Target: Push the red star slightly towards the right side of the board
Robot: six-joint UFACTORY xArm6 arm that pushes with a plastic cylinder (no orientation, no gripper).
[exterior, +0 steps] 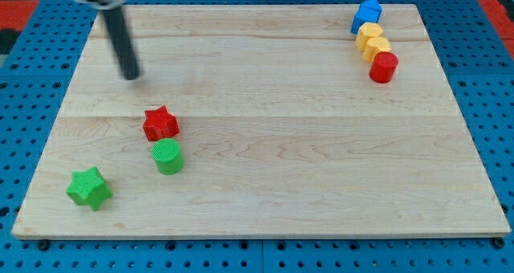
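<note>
The red star (161, 124) lies on the wooden board (265, 120) in the left half, a little below the middle. My tip (131, 75) is on the board up and to the left of the red star, about a block's width of bare board away from it. The rod rises from the tip to the view's top left. A green cylinder (168, 156) stands just below the red star, nearly touching it.
A green star (89, 188) lies near the board's bottom left corner. At the top right a blue block (366, 14), two yellow blocks (373, 39) and a red cylinder (383, 67) form a slanted row. Blue pegboard surrounds the board.
</note>
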